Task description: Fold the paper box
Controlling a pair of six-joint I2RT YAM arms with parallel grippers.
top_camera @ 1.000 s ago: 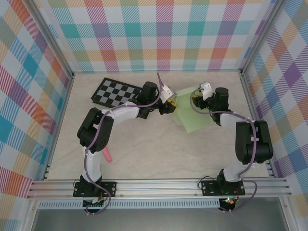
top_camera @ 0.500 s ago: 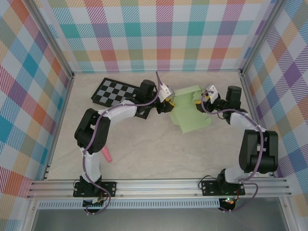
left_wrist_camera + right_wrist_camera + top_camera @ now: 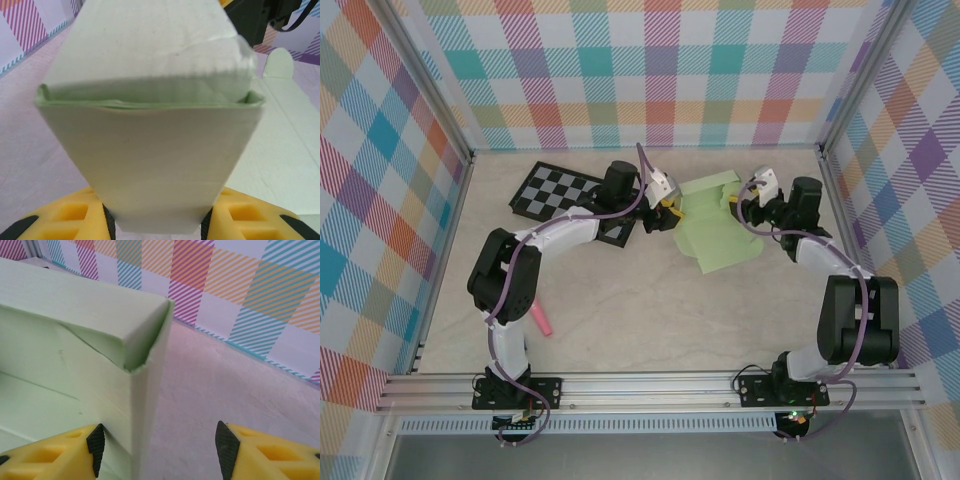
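Pale-green paper box (image 3: 720, 238), far-centre on the tabletop (image 3: 650, 310), now has walls raised, the right end effector (image 3: 740, 200) having risen with jaws apart while the left end effector (image 3: 672, 211) pinches one wall.

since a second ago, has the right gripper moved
Yes: the right gripper has moved mainly upward, with little sideways shift.

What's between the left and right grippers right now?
The paper box, spanning the gap between left gripper and right gripper, per the top view.
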